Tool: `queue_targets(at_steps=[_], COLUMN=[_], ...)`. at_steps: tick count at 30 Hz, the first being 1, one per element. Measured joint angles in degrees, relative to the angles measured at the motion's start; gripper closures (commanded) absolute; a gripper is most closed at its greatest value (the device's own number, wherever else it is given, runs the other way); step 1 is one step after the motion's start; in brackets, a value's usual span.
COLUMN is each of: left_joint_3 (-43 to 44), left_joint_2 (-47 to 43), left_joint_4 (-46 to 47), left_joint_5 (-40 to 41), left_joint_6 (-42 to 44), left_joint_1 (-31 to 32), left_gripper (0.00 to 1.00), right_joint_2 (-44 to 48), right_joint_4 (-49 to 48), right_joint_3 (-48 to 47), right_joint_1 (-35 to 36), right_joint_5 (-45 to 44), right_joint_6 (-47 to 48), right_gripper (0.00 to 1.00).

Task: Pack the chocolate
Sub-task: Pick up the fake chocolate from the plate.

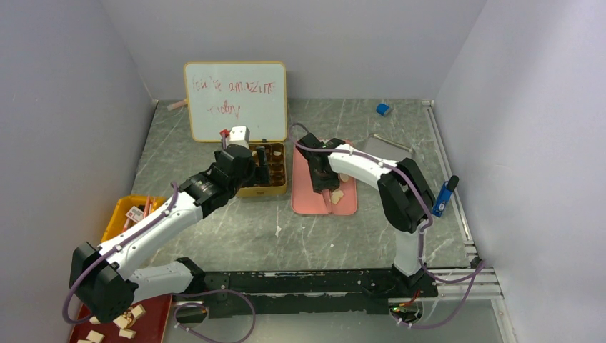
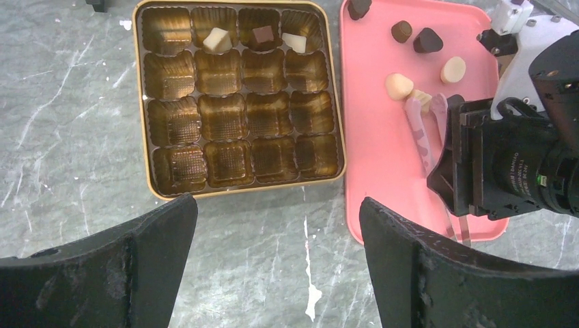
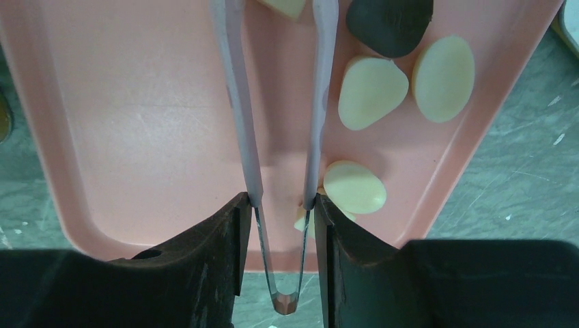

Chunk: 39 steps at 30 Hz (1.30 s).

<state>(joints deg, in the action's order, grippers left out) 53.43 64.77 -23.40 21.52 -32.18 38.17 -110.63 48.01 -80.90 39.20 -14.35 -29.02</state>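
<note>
Though ajar, right pincer around tweezers

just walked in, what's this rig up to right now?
Packing chocolates. The right hand grips tweezers over the pink tray, tips around a tan piece; whether it is pinched is unclear. Other loose pieces lie on the tray. The left hand hangs open by the gold box, holding nothing. Three pieces sit in one edge row; the other cells are empty.

The pink tray looks smooth plastic, the box liner glossy gold, chocolate matt, tweezers lilac-coated metal.
</note>
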Motion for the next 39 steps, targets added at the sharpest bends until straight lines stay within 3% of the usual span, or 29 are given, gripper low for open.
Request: queue_targets(at_steps=[17, 31, 39], left_joint_3=[0.1, 0.1, 0.1], left_joint_2=[-0.1, -0.6, -0.9], left_joint_4=[0.0, 0.0, -0.1], left_joint_5=[0.3, 0.3, 0.3], left_joint_6=[-0.2, -0.5, -1.5], left_joint_1=[0.0, 0.0, 0.0], left_gripper=[0.07, 0.07, 0.07], right_joint_2=[-5.2, -5.7, -3.6], right_joint_4=[1.1, 1.7, 2.1], right_joint_3=[-4.7, -6.2, -5.8], right_joint_1=[-1.3, -3.0, -3.0], right_joint_5=[0.0, 1.4, 2.4], right_joint_6=[-0.2, -0.5, -0.3], right_gripper=[0.6, 0.87, 0.94])
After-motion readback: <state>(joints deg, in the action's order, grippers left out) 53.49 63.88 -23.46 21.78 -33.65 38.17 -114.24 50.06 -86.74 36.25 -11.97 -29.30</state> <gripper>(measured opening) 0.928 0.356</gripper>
